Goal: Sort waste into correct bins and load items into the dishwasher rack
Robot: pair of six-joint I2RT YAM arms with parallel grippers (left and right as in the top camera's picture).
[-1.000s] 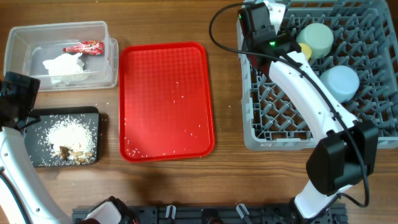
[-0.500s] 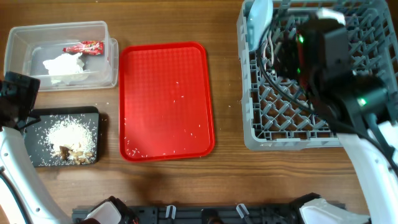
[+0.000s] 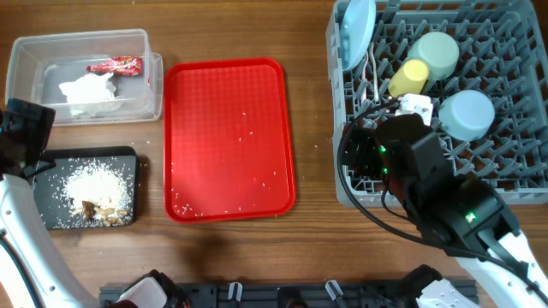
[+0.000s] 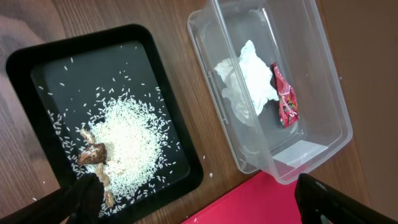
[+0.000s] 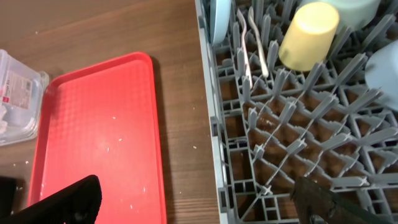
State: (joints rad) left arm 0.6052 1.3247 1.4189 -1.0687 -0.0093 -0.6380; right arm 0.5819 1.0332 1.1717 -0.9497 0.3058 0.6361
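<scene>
The grey dishwasher rack (image 3: 524, 190) holds an upright pale-blue plate (image 3: 357, 30), a mint-green bowl (image 3: 437, 53), a yellow cup (image 3: 408, 77), a pale-blue bowl (image 3: 467, 114) and white cutlery (image 5: 254, 43). The clear tub (image 3: 24, 53) contains the white napkin (image 3: 88, 89) and red wrapper (image 3: 114, 65). Rice and brown scraps (image 3: 97, 192) lie in the black tray (image 3: 53, 220). My left gripper (image 4: 199, 205) hangs open above the tray and tub. My right gripper (image 5: 196, 208) is open and empty over the rack's near-left corner.
A flat red serving tray (image 3: 227, 137) with a few rice grains lies between the bins and the rack. A strip of bare wood (image 5: 183, 93) separates it from the rack. My right arm (image 3: 428, 184) covers the rack's near-left part.
My right arm has drawn back from the rack's far-left corner to its near edge, and its jaws have opened. The plate, cup and bowls now show uncovered. The left arm is unmoved.
</scene>
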